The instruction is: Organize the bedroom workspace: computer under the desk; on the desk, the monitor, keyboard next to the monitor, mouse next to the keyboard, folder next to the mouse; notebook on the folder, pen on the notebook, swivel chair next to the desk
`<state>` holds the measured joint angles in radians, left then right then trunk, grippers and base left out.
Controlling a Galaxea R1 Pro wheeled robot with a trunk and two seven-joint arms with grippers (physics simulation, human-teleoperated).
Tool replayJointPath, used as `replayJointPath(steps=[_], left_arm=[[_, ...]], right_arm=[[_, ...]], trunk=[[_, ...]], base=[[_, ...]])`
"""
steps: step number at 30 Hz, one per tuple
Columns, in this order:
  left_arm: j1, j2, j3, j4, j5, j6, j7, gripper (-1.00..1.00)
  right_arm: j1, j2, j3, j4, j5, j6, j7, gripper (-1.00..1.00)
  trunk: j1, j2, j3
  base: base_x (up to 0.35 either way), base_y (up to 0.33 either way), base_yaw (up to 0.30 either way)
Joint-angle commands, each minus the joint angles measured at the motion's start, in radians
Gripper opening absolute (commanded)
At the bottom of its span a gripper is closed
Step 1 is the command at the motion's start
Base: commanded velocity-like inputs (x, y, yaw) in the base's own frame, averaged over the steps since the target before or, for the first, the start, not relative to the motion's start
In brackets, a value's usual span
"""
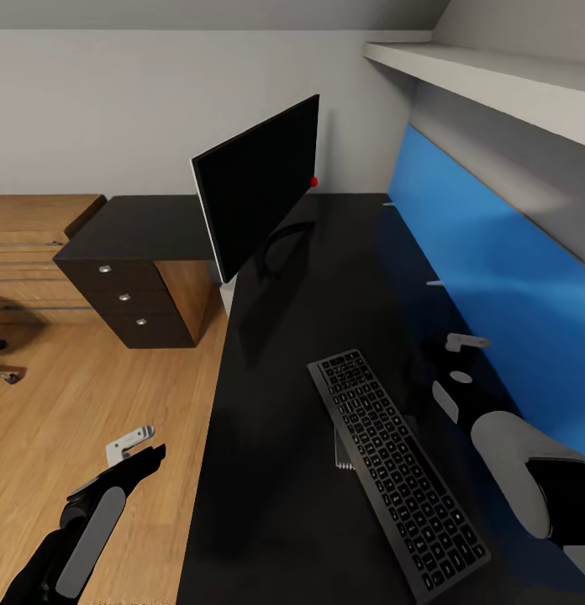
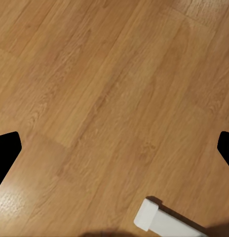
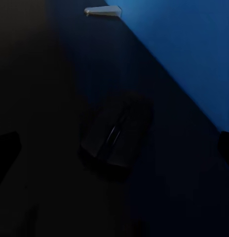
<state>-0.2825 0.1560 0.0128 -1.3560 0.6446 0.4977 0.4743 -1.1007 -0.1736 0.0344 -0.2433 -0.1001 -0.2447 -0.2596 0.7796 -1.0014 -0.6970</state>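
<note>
The black desk [image 1: 284, 353] runs along the wall. On its far part the monitor [image 1: 259, 185] stands, screen black, with a red dot at its corner. The dark keyboard [image 1: 393, 470] lies slanted on the near part. My right gripper [image 1: 455, 370] hovers open to the right of the keyboard, close to the wall. In the right wrist view the black mouse [image 3: 117, 136] lies on the desk between the wide-apart fingertips of that gripper [image 3: 117, 148]. Off the desk's left edge, my left gripper [image 1: 139, 449] is open over the wood floor [image 2: 95, 89]. A castor leg of the swivel chair [image 1: 7, 374] shows at the far left.
A blue wall panel [image 1: 494, 252] backs the desk under a grey shelf [image 1: 494, 76]. The dark drawer unit [image 1: 124, 298] with silver knobs stands at the desk's far left end. A white desk leg [image 2: 159, 222] shows below the left gripper. A small grey edge [image 1: 343, 445] pokes out under the keyboard.
</note>
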Motion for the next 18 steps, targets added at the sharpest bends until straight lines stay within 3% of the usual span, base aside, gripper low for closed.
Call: replayJointPath(steps=[1, 18], left_arm=[[-0.001, 0.000, -0.001, -0.002, 0.010, 0.002, 0.008, 1.00], [-0.001, 0.000, -0.001, -0.002, 0.012, 0.002, 0.008, 1.00]], right_arm=[[-0.001, 0.000, 0.004, 0.001, -0.010, -0.005, 0.000, 1.00], [-0.001, -0.001, 0.004, 0.001, -0.010, -0.005, 0.000, 1.00]], trunk=[[0.000, -0.001, -0.002], [0.000, -0.001, -0.028]], base=[[0.000, 0.000, 0.000], [0.000, 0.000, 0.000]])
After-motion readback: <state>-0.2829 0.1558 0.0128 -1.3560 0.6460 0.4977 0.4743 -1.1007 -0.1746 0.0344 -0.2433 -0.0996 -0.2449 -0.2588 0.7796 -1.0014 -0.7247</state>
